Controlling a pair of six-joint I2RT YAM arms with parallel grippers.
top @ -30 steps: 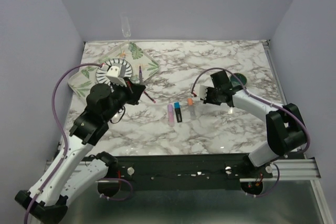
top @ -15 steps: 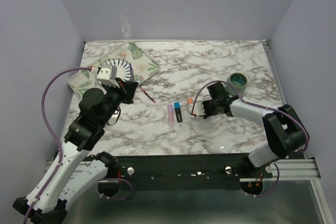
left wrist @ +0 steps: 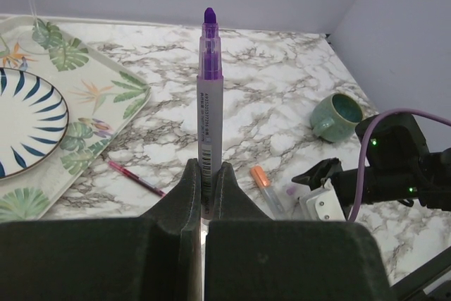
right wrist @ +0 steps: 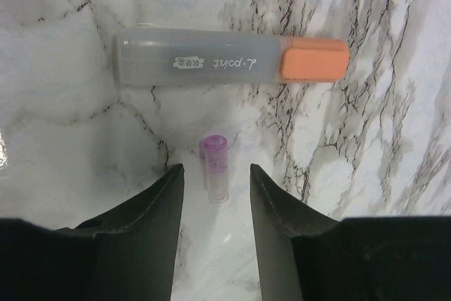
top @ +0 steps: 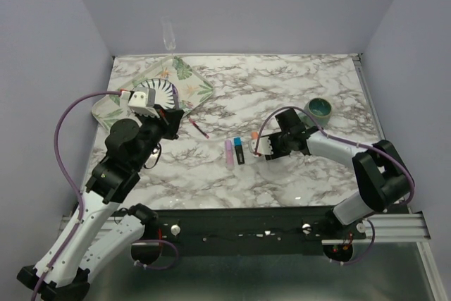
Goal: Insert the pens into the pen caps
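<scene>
My left gripper (left wrist: 206,174) is shut on a purple pen (left wrist: 210,96), which stands upright out of the jaws with its tip bare. In the top view that gripper (top: 177,116) hangs near the tray. My right gripper (right wrist: 215,168) is open, low over the table. A small clear purple pen cap (right wrist: 215,158) lies between its fingertips, touching neither. Just beyond it lies a pale grey pen with an orange cap (right wrist: 225,61). A pink marker (top: 229,153) and a black marker with a blue end (top: 239,151) lie left of the right gripper (top: 264,149).
A thin red pen (top: 201,130) lies on the marble between the arms. A leaf-patterned tray (top: 194,79) with a striped plate (top: 158,93) fills the back left, and a glass (top: 168,33) stands behind it. A teal mug (top: 320,108) stands at the right.
The right gripper has come down and left to the markers and its jaws have spread apart. The left arm drew back a little to the left, still holding the purple pen.
</scene>
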